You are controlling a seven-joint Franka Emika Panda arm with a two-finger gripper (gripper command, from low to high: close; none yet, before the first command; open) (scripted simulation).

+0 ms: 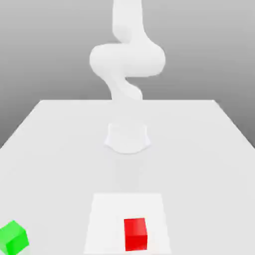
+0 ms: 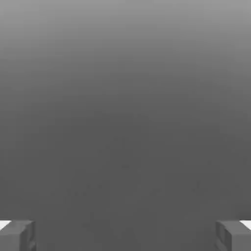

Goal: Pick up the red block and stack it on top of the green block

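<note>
A white robot arm (image 1: 127,60) is rising from its base (image 1: 127,138) on a broad, pale table (image 1: 60,149), its rounded joints bulging to both sides before the upper section runs out through the top edge of the exterior view. The tool (image 2: 125,236) is standing spread in the hand view, its two dark fingertips (image 2: 19,235) facing each other well apart, with nothing pinched between them and only plain gray lying beyond.

A small red block (image 1: 135,234) is resting on a white square patch (image 1: 107,214) in the near part of the table, in front of the arm's base and slightly toward the exterior view's right. The block is sitting flat, showing a brighter top and a deeper red front, and one side face is just catching the eye. The white patch is showing on all sides of it.

A green block (image 1: 13,238) is lying well apart from the red one, near the lower corner at the exterior view's left, where the edge of the view is cutting it off. It is standing turned at an angle, with one corner pointing toward the camera, and it is sitting off the white patch. Nothing is resting on its top. Behind the table, a gray backdrop (image 1: 45,50) is darkening from top to bottom.
</note>
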